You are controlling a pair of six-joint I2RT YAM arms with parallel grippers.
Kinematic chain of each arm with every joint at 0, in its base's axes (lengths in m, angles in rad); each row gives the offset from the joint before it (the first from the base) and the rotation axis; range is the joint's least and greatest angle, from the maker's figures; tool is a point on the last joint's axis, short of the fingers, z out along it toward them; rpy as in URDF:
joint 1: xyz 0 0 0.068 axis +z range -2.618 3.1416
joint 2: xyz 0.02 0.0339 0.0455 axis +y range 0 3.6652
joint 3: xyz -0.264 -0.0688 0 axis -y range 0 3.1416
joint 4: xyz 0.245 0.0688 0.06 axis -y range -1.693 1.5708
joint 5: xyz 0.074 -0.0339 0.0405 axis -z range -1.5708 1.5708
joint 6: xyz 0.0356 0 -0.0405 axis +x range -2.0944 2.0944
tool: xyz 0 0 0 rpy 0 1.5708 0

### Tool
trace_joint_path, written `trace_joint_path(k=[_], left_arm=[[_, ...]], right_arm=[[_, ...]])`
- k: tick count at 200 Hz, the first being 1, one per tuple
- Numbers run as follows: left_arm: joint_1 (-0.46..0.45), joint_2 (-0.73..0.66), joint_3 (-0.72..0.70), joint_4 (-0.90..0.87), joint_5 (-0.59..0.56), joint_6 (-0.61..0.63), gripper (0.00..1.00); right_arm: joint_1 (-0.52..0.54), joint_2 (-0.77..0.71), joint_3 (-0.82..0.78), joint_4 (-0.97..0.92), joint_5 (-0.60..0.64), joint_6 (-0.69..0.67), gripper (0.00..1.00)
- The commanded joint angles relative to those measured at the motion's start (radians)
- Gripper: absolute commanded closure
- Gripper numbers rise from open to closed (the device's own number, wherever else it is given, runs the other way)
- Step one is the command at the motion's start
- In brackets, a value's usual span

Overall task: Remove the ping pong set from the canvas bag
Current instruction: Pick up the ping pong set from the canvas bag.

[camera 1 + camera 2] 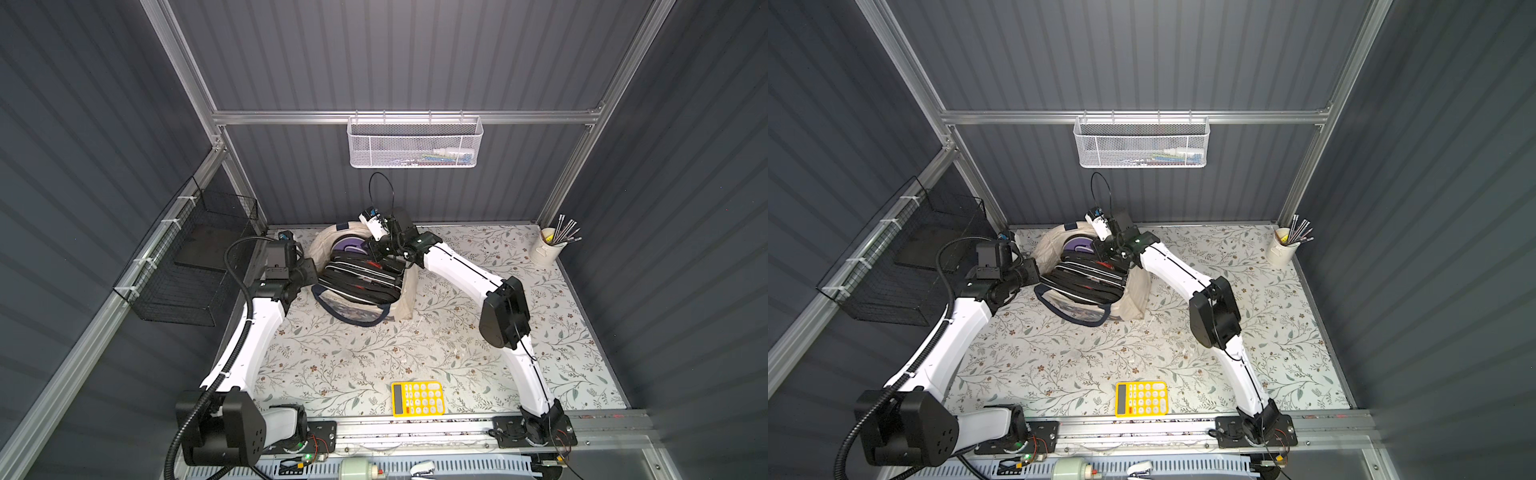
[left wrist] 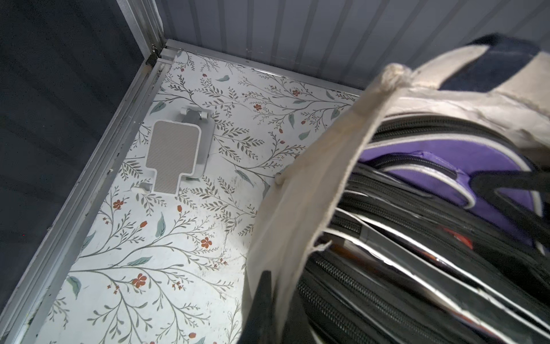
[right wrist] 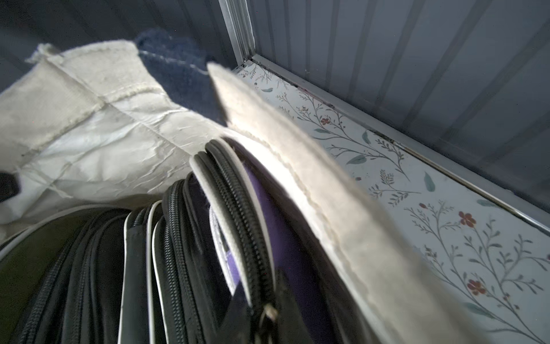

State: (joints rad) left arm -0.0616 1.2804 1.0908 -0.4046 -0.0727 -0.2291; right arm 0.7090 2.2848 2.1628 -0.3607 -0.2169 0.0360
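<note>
A: Two grippers at work?
B: Yes. The right gripper (image 3: pixel 265 315) is pinched onto the zipped edge of the purple, grey-piped fabric ping pong set case (image 3: pixel 285 244), standing inside the cream canvas bag with navy straps (image 1: pixel 409 299), behind black zipped cases (image 1: pixel 361 278).
A: The left gripper (image 2: pixel 272 300)?
B: Clamped on the bag's left rim, far back on the floral tabletop (image 1: pixel 332 365).

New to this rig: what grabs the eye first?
The cream canvas bag at the back middle of the table, crammed with black zipped cases and a purple case, with the left arm and right arm both reaching to it. Next, the bright yellow calculator near the front edge.
</note>
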Motion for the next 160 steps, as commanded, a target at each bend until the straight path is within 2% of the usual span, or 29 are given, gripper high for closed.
trace_joint_path(k=[1, 72, 160], left_arm=[[0.014, 0.023, 0.038, -0.045, 0.036, -0.003, 1.0], [0.014, 0.036, 0.064, -0.051, 0.071, -0.013, 1.0], [0.014, 0.045, 0.1, -0.095, 0.027, -0.04, 1.0]], right_arm=[[0.019, -0.1, 0.001, -0.023, 0.013, -0.032, 1.0], [0.038, -0.155, 0.005, -0.023, 0.063, -0.059, 1.0], [0.064, -0.302, 0.037, -0.07, 0.141, -0.067, 1.0]])
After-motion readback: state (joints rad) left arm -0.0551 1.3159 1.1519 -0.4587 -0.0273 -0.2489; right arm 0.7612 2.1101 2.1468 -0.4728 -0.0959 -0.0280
